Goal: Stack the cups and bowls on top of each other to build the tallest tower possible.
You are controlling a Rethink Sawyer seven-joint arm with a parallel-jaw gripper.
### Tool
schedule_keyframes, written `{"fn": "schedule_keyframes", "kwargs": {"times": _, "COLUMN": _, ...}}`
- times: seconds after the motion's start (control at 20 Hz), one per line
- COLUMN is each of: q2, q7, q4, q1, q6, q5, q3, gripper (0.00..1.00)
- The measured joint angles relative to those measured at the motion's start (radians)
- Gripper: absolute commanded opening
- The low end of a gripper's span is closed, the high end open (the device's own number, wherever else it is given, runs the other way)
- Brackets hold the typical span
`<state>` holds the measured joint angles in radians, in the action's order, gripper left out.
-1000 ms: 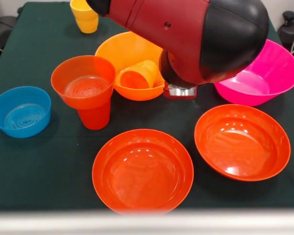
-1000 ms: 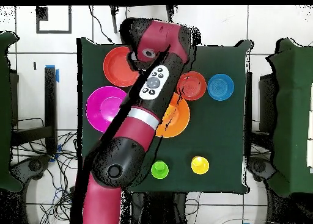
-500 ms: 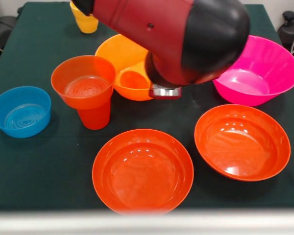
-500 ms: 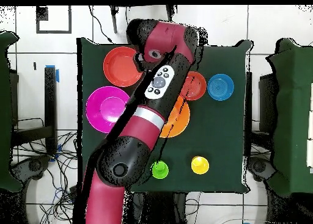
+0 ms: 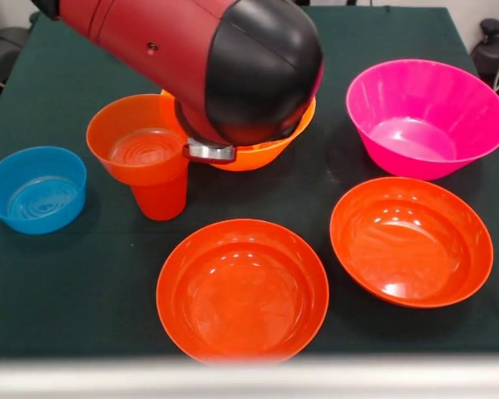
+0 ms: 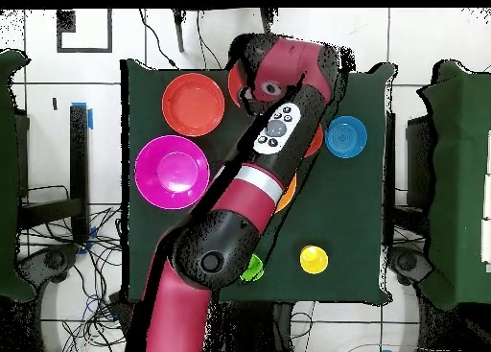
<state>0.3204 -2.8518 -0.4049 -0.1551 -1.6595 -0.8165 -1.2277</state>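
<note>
The red and black arm (image 5: 233,66) fills the table's centre, covering most of the large orange bowl (image 5: 270,148); its gripper is hidden, so I cannot tell its state. At nine o'clock from it stands the tower (image 5: 145,154), a small red-orange bowl on an upright cup. Open cloth lies between that and the two wide red-orange bowls (image 5: 243,289) at six o'clock.

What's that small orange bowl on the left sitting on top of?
The small red-orange bowl rests on an upright red-orange cup, making a short tower. The bowl looks empty. The robot arm hides most of the large orange bowl behind.
</note>
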Motion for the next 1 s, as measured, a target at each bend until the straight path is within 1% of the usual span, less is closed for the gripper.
{"fn": "schedule_keyframes", "kwargs": {"times": 0.15, "q2": 0.002, "q7": 0.000, "q4": -0.001, "q1": 0.002, "q6": 0.000, "q5": 0.009, "q3": 0.002, "gripper": 1.00}}
{"fn": "schedule_keyframes", "kwargs": {"times": 0.6, "q2": -0.007, "q7": 0.000, "q4": -0.030, "q1": 0.043, "q6": 0.029, "q5": 0.009, "q3": 0.045, "gripper": 1.00}}
{"fn": "schedule_keyframes", "kwargs": {"times": 0.85, "q2": -0.013, "q7": 0.000, "q4": -0.030, "q1": 0.048, "q6": 0.031, "q5": 0.010, "q3": 0.060, "gripper": 1.00}}
{"fn": "schedule_keyframes", "kwargs": {"times": 0.95, "q2": -0.017, "q7": 0.000, "q4": -0.030, "q1": 0.048, "q6": 0.032, "q5": 0.022, "q3": 0.058, "gripper": 1.00}}
{"fn": "schedule_keyframes", "kwargs": {"times": 1.0, "q2": -0.024, "q7": 0.000, "q4": -0.033, "q1": 0.052, "q6": 0.042, "q5": 0.069, "q3": 0.048, "gripper": 1.00}}
